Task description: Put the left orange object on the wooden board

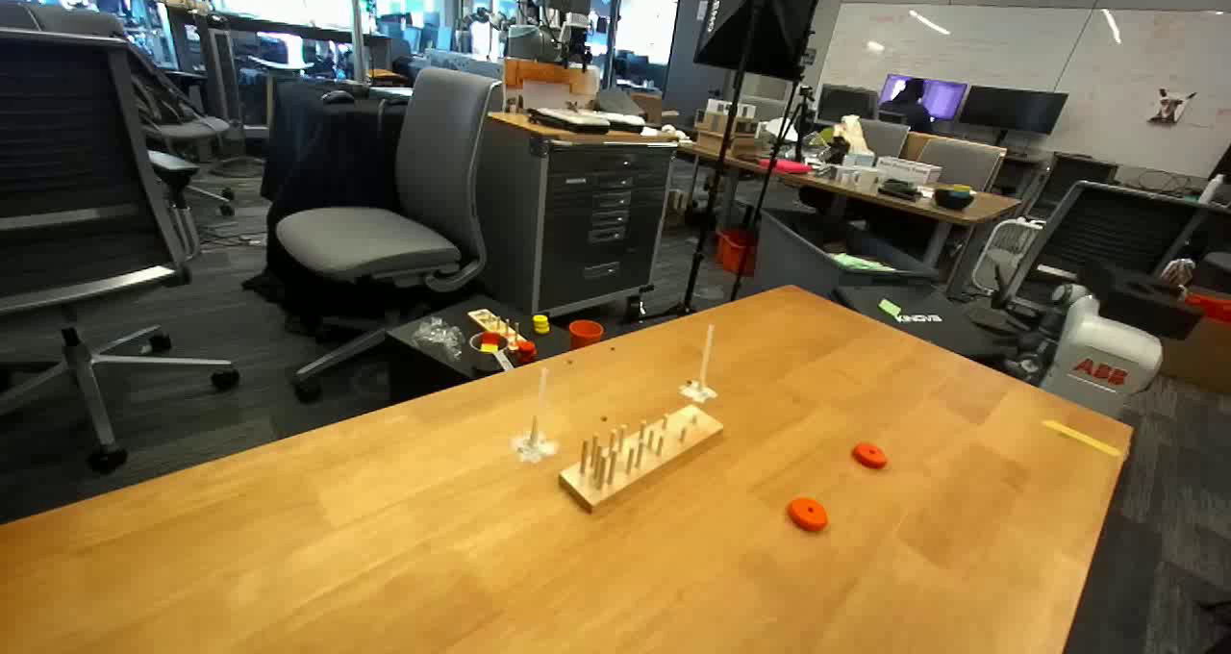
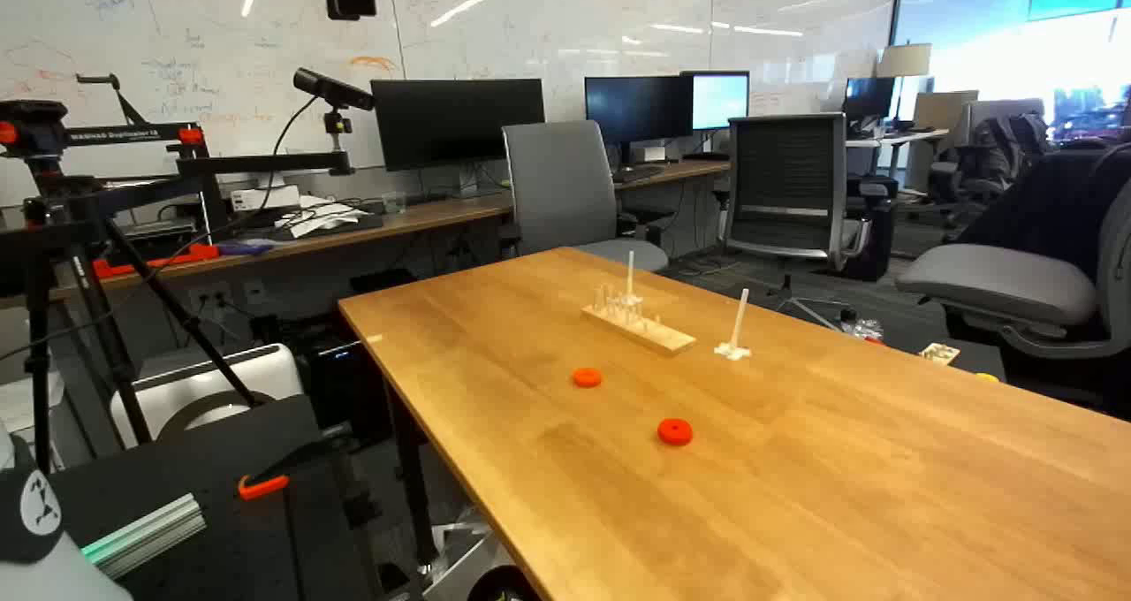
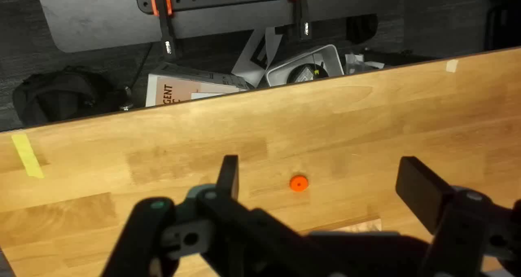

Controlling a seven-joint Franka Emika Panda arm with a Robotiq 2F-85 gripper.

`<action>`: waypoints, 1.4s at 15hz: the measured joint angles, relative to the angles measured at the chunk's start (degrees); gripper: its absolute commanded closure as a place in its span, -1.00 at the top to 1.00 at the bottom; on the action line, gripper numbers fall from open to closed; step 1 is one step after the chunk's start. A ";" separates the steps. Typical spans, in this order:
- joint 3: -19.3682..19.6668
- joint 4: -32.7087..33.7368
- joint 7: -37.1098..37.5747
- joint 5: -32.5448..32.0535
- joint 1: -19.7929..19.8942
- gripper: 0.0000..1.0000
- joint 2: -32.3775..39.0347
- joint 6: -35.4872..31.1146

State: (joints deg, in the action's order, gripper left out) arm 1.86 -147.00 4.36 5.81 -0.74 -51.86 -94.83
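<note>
The left orange object (image 1: 807, 514) is a small orange disc with a centre hole, lying flat on the tabletop. It also shows in an exterior view (image 2: 587, 376) and in the wrist view (image 3: 299, 183). The wooden board (image 1: 646, 464), pale with upright pins, lies beside it; it shows in an exterior view (image 2: 643, 330), and only one end (image 3: 368, 226) shows in the wrist view. My gripper (image 3: 319, 167) is open and empty, above the table, with the disc between its fingers in the picture but well below them. The gripper is out of one exterior view and shows at the top edge of the other.
A second, redder disc (image 1: 869, 455) lies nearby, also in an exterior view (image 2: 675, 431); it does not show in the wrist view. Two thin upright posts (image 1: 535, 442) (image 1: 699, 390) stand behind the board. The table edge (image 3: 252, 93) runs across the wrist view.
</note>
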 measured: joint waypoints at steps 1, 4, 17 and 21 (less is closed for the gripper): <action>0.00 0.01 0.00 0.00 0.00 1.00 -0.01 -0.04; -0.08 -0.11 -0.02 0.00 0.00 1.00 0.09 -0.05; -4.37 9.62 0.32 0.00 -0.69 1.00 30.90 -24.42; -4.32 9.55 0.32 0.00 -0.70 1.00 31.41 -24.41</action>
State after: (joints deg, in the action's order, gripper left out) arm -2.46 -137.45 4.68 5.81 -1.43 -20.45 -119.24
